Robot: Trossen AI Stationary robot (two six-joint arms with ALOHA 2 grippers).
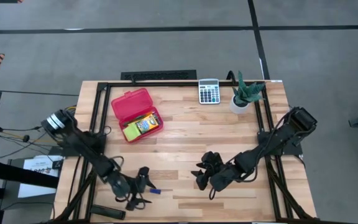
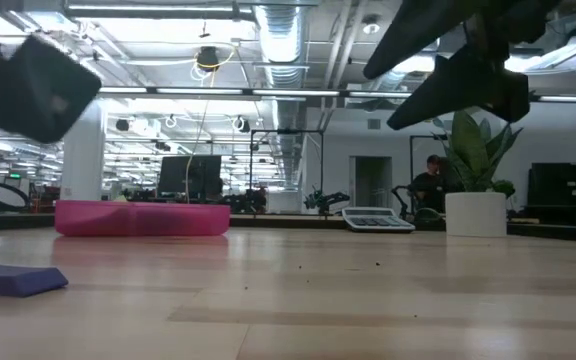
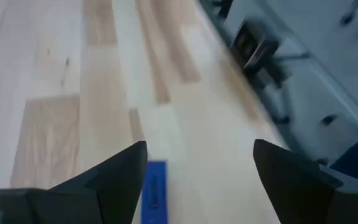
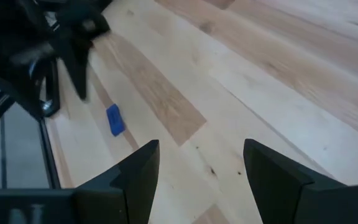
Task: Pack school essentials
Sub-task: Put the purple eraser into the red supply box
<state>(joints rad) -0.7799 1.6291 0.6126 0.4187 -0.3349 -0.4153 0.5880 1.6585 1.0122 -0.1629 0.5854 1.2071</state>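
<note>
1. The left gripper (image 1: 143,186), jaws wide, hovers at lower left, just beside the blue eraser (image 1: 155,191).
2. The eraser lies flat on the table (image 1: 185,134), seemingly untouched.
3. The right gripper (image 1: 202,175) waits open, lower centre.

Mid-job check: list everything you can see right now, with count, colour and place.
eraser: one, blue, flat on the table's front left, beside the left gripper
case: one, red, open, back left, holding stationery
stationery: several, yellow-green and orange, inside the case
calculator: one, grey, back edge
potted plant: one, green in a white pot, back right
table: one, light wood
left gripper: open, by the eraser
right gripper: open, front centre
</note>
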